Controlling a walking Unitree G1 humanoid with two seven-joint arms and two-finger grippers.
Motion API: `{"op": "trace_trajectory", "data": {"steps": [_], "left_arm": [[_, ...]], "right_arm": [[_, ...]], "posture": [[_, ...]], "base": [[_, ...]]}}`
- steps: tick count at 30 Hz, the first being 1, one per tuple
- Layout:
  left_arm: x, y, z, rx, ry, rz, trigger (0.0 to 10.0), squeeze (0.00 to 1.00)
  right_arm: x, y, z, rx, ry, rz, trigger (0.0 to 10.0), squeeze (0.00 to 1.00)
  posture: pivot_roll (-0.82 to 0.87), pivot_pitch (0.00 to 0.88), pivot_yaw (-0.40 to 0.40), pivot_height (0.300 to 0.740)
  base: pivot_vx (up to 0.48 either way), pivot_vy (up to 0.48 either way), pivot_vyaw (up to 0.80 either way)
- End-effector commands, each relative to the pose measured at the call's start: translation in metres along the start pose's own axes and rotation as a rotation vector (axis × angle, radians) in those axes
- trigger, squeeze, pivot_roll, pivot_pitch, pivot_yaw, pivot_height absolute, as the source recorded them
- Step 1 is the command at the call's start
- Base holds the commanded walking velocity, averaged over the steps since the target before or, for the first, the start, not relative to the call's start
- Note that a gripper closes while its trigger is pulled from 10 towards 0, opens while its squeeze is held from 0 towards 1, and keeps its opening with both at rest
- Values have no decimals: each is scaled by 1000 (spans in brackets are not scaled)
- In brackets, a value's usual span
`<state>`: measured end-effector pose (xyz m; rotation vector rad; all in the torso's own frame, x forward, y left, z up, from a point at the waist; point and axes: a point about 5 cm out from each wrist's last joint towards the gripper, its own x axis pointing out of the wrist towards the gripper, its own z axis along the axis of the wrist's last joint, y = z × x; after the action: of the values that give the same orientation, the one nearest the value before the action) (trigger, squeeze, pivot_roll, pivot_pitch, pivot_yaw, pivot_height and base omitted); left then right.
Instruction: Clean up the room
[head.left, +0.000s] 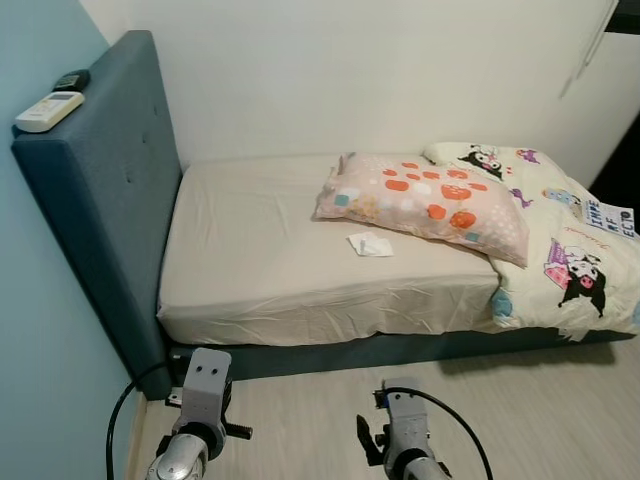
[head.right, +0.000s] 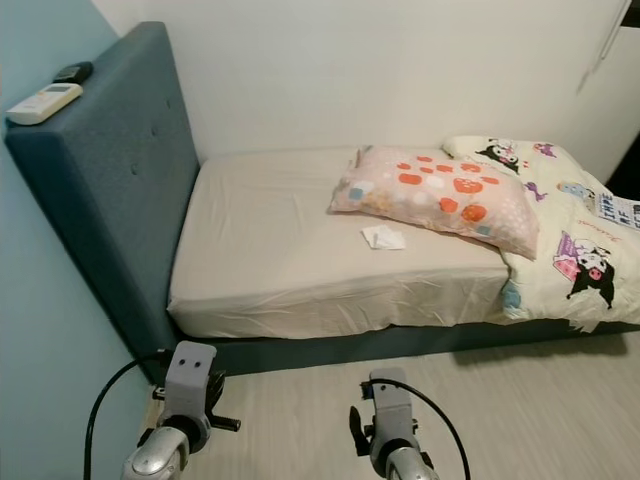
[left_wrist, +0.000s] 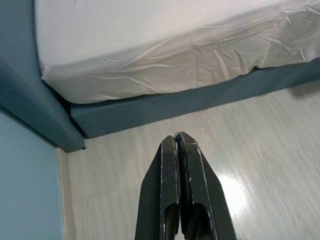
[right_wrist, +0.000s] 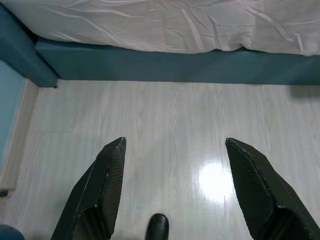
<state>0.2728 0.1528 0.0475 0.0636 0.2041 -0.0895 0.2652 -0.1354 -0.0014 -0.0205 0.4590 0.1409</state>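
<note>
There's your target: a crumpled tissue (head.left: 370, 244) lying on the bare sheet of the bed (head.left: 260, 270), just in front of the spotted pillow (head.left: 425, 205) and well back from the near edge. It looks like the one piece of litter on the mattress, so judge it the first pick.

The pillow sits askew, its far end resting on the cartoon quilt (head.left: 570, 240) bunched at the foot. Up on the headboard (head.left: 95, 190), a white remote (head.left: 48, 110) and a dark object beside it, too small to name.

Both arms are low, over the floor (right_wrist: 160, 125) short of the bed frame. The left end effector (left_wrist: 181, 150) is clenched, fingers pressed together on nothing. The right end effector (right_wrist: 175, 160) is released, fingers spread wide, also empty.

You're too far off to reach. Close in on the bed first, square to the tissue, then lean over the mattress. Take it with the right arm: it's nearer that side and already spread. Come down from above, pinch the raised fold of paper, not the sheet beneath. It's light and will likely slide, so close gently and lift straight up. Keep the wrist clear of the pillow's corner.
</note>
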Motion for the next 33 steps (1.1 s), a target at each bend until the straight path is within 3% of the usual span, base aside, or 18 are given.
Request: {"op": "trace_trajectory", "data": {"steps": [1, 7, 33], "left_arm": [[-3, -1, -1, -10, -13, -8, 10000, 0], [-4, -2, 2, -1, -33, -20, 10000, 0], [-5, -5, 3, -8, -54, -35, 10000, 0]], "right_arm": [[-1, -2, 0, 15, -11, -3, 10000, 0], [-1, -2, 1, 11, -14, -2, 10000, 0], [-2, -5, 1, -1, -16, -3, 10000, 0]], "posture": [[48, 127, -57, 735], [44, 126, -57, 735], [40, 124, -59, 735]], "base": [[0, 0, 0], [94, 0, 0], [405, 0, 0]]}}
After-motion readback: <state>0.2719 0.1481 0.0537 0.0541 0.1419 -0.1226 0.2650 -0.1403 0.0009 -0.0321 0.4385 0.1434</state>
